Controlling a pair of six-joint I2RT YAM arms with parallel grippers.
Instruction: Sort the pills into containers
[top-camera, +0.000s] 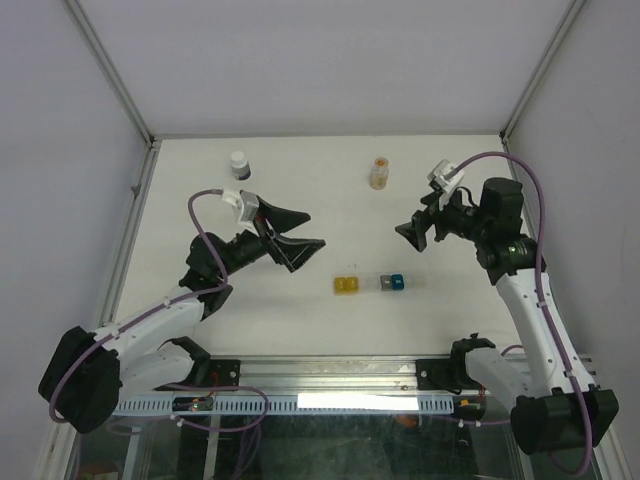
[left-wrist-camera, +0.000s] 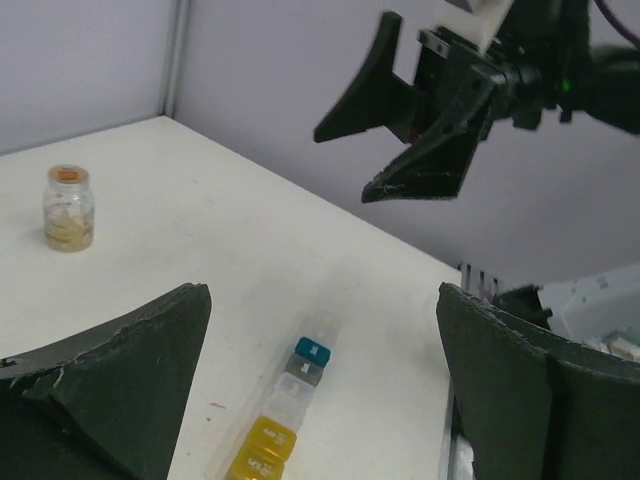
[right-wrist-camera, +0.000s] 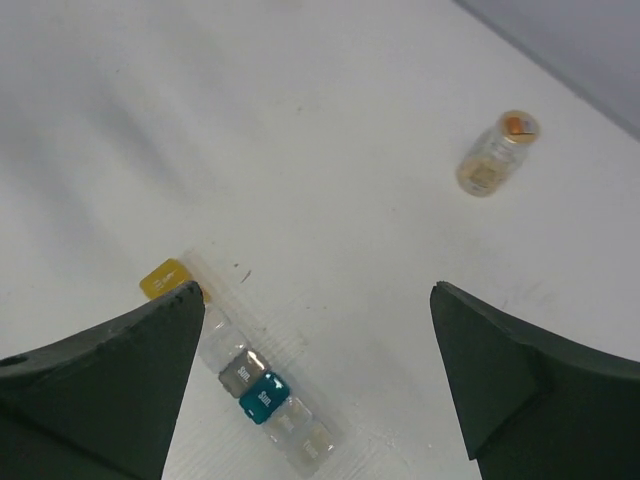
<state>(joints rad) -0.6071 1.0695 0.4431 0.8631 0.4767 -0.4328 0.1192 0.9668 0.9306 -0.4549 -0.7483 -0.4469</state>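
Note:
A pill-box strip lies near the table's front middle. Its yellow compartment (top-camera: 346, 285) is at the left, its teal compartment (top-camera: 397, 281) with a grey one beside it at the right. The strip also shows in the left wrist view, yellow (left-wrist-camera: 263, 448) and teal (left-wrist-camera: 313, 351), and in the right wrist view, yellow (right-wrist-camera: 167, 278) and teal (right-wrist-camera: 263, 397). My left gripper (top-camera: 303, 232) is open and empty, raised left of the strip. My right gripper (top-camera: 418, 232) is open and empty, raised behind the strip's right end. No loose pills show.
A small amber vial (top-camera: 378, 172) stands at the back middle; it shows in the left wrist view (left-wrist-camera: 69, 208) and the right wrist view (right-wrist-camera: 497, 154). A white bottle with a dark band (top-camera: 239, 165) stands at the back left. Walls enclose the table.

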